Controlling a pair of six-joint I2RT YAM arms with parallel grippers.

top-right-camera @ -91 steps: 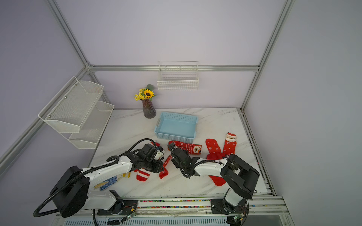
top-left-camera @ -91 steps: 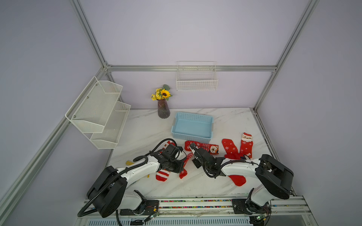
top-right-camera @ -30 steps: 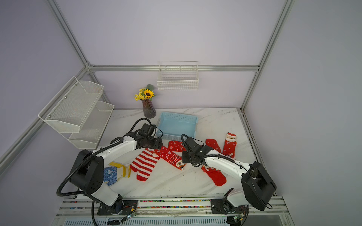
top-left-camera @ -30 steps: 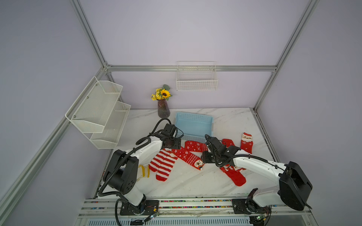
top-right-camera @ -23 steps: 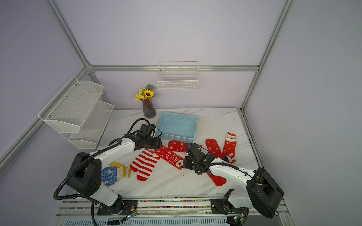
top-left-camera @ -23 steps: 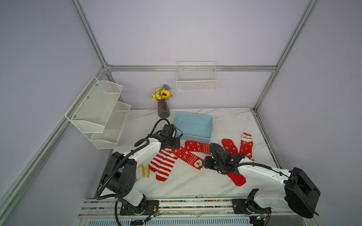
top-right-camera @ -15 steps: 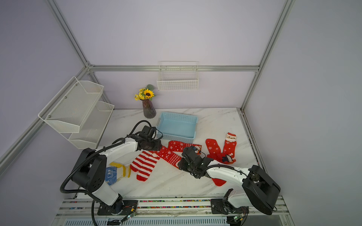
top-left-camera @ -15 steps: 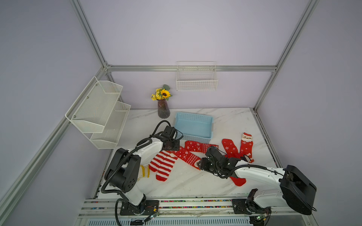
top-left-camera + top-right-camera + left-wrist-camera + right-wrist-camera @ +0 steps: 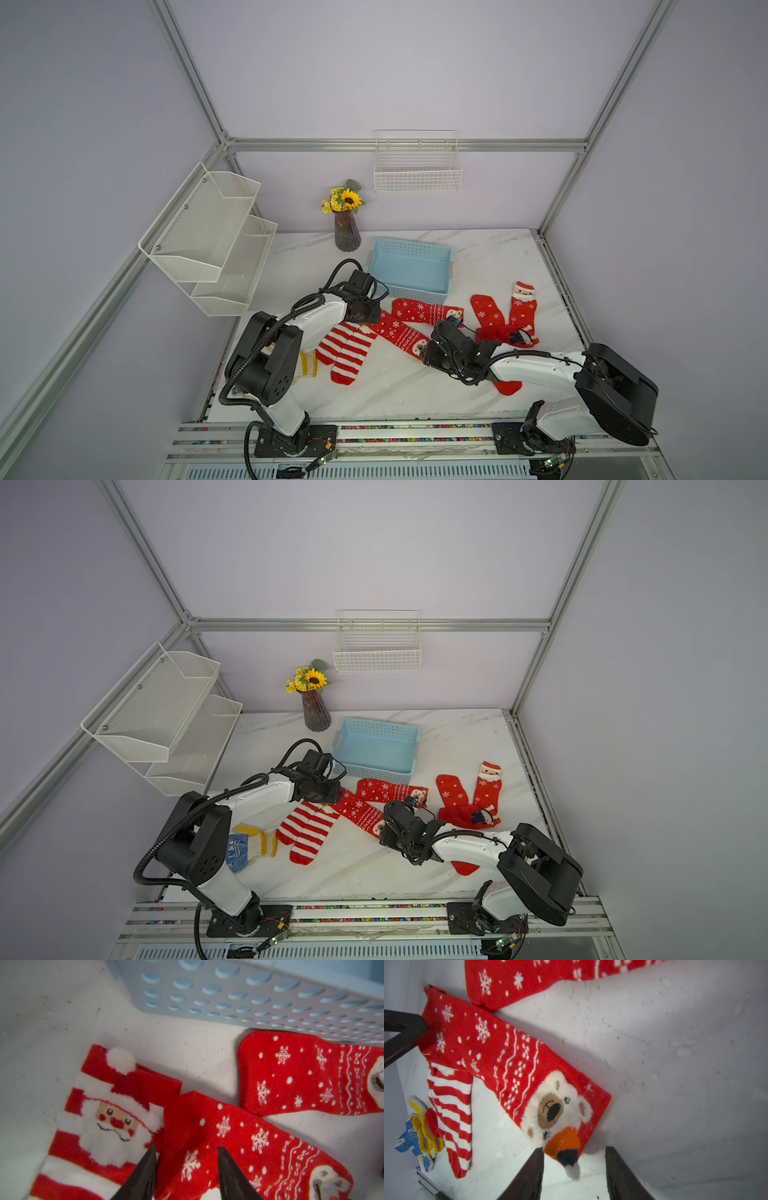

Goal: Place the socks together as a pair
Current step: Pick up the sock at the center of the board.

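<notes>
Red snowflake sock w/ white bear; red-white striped Santa sock; pale blue basket

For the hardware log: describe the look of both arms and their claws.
Both arms have white link shells and bulky black joint housings. The left arm carries a looping black cable and a ribbed black hose; the right arm a thin black cable. The left claw and right claw have dark, tapering fingers.
</notes>
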